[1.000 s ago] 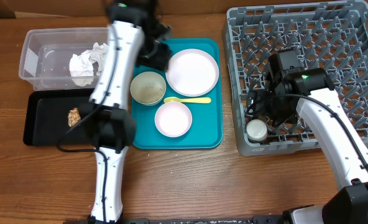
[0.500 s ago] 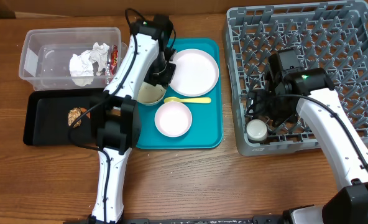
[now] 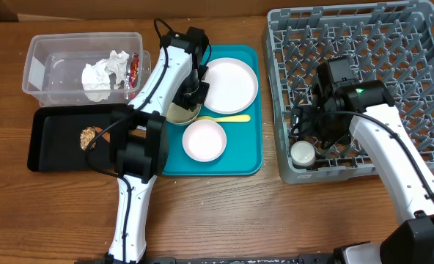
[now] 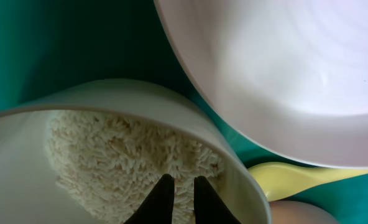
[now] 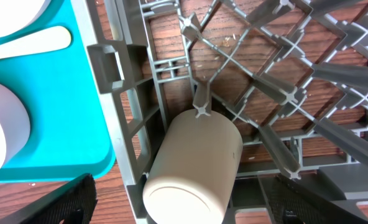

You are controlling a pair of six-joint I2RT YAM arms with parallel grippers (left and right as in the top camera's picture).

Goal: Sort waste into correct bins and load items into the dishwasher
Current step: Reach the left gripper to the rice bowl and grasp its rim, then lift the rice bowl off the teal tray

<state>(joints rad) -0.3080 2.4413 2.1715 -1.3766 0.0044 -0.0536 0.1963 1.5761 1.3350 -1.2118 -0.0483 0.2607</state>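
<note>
Rice (image 4: 109,162) sits in the bowl (image 4: 140,99) on your teal tray (image 3: 243,158), your left gripper (image 4: 181,199) over it, fingers nearly together. Farther right, the cup (image 5: 193,165) stands in the near-left corner of the rack (image 3: 393,44) under your right gripper (image 5: 178,199), fingers wide apart.

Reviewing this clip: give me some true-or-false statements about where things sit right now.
1. The small cup stands upside down in the grey rack. True.
2. The bowl under the left gripper is empty. False: it holds white rice.
3. The yellow spoon is in the rack. False: it lies on the teal tray.
4. Crumpled paper sits in the clear tub. True.
5. The right gripper has its jaws shut on the cup. False: they stand wide open, clear of it.
</note>
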